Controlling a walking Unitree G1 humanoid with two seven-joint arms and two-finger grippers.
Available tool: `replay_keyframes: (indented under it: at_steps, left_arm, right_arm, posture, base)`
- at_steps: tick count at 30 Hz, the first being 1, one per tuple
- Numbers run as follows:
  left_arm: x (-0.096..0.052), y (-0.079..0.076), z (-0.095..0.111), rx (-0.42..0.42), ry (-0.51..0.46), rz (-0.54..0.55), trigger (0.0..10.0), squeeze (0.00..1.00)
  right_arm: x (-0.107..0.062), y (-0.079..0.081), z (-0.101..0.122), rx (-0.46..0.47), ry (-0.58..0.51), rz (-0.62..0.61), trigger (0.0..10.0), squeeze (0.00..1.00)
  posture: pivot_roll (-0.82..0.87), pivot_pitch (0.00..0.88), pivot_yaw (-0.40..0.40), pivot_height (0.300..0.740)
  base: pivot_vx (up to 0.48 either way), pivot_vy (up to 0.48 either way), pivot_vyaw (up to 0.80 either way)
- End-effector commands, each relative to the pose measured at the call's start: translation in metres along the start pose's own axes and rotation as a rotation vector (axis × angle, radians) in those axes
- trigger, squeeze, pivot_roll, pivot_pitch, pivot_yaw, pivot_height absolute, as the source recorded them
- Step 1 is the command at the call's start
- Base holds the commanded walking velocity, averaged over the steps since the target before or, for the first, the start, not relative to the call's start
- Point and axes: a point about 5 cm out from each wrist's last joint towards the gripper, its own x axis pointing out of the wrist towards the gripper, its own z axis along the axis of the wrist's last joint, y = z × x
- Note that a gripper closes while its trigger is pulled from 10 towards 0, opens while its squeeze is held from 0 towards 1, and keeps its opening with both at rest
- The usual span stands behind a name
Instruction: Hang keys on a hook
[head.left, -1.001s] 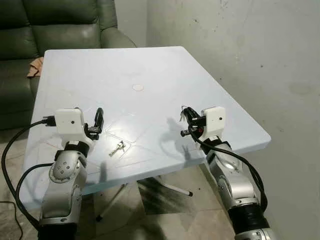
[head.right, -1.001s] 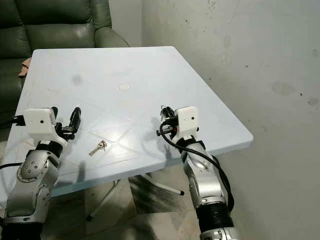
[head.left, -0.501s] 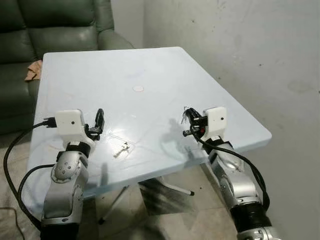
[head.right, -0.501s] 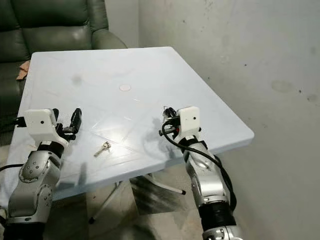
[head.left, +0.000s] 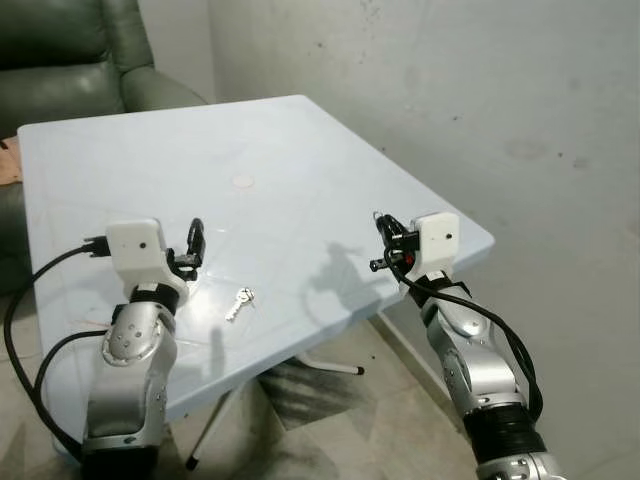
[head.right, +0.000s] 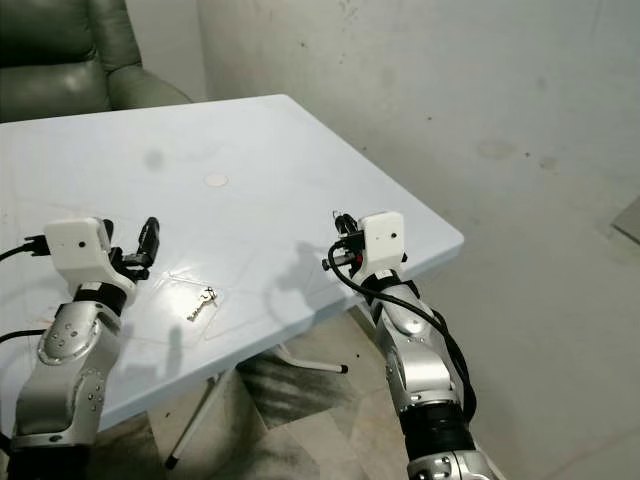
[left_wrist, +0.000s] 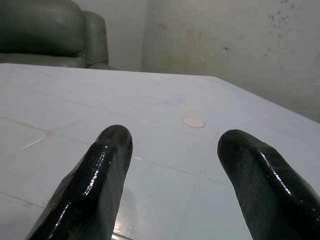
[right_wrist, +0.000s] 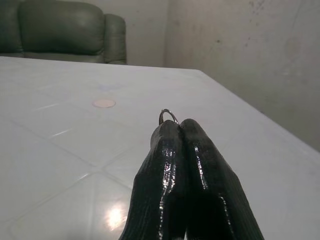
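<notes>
Right gripper (right_wrist: 176, 129) pinches a key ring (right_wrist: 168, 116) above the table (right_wrist: 60, 145).

No text, label, brand, number or sign can be read in any view. The pale bench (head.left: 300, 150) bears no print, only a small round plug at its centre; the white camera housings on both wrists and the grey wall beyond the bench carry no legible marking.

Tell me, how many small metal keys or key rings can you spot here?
2. One silver key lies on the pale blue plastic table beside the left gripper; a thin metal ring pokes from the right gripper, which is shut on it.
</notes>
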Motion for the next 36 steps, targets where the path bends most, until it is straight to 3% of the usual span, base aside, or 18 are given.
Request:
replay_keyframes:
  at_steps: [1,12,17,26,36]
  left_arm:
    - [0.000,-0.005,0.002,-0.003,-0.004,-0.009,10.0,0.00]
    - [0.002,-0.005,0.002,0.014,-0.010,-0.018,10.0,0.00]
    - [0.003,-0.006,0.004,0.038,-0.010,-0.053,10.0,0.00]
    - [0.007,-0.006,0.004,0.081,-0.005,-0.114,10.0,0.00]
    - [0.010,-0.015,0.004,0.085,0.006,-0.180,10.0,0.00]
  right_arm:
    - [0.001,-0.006,0.006,-0.016,-0.019,-0.012,10.0,0.00]
    - [0.002,-0.012,0.007,-0.015,-0.025,-0.032,10.0,0.00]
    - [-0.004,-0.043,0.007,-0.053,-0.010,-0.114,10.0,0.00]
    - [-0.014,-0.072,0.004,-0.088,0.018,-0.171,10.0,0.00]
    - [-0.022,-0.068,0.000,-0.049,0.002,-0.228,10.0,0.00]
  posture:
    - [-0.02,0.000,-0.067,0.740]
    - [-0.02,0.000,-0.069,0.740]
    - [-0.04,0.000,-0.051,0.740]
    - [-0.06,0.000,-0.034,0.740]
    - [-0.10,0.000,0.012,0.740]
  base:
    - [0.000,0.000,-0.63]
    - [0.000,0.000,-0.63]
    - [0.000,0.000,-0.63]
    - [0.000,0.000,-0.61]
    - [0.000,0.000,-0.58]
